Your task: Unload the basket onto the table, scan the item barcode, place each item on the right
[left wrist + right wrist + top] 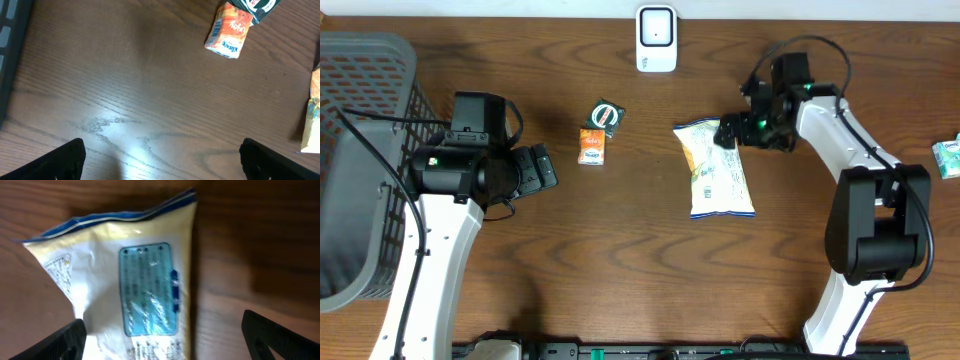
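Observation:
A white and yellow snack bag (718, 170) lies flat on the wooden table, right of centre. My right gripper (730, 131) hovers over its top end, jaws open and holding nothing. In the right wrist view the bag (130, 280) shows a blue printed panel, and the right gripper (165, 345) stands wide over its lower part. I cannot make out a barcode. A white scanner (657, 38) stands at the back centre. My left gripper (535, 168) is open over bare wood at the left, and it is open with nothing in it in the left wrist view (162, 165).
An orange packet (592, 147) and a dark green packet (608, 115) lie between the arms, and the orange packet (228, 31) shows in the left wrist view. A grey mesh basket (360, 160) fills the far left. A small green packet (948, 157) sits at the right edge.

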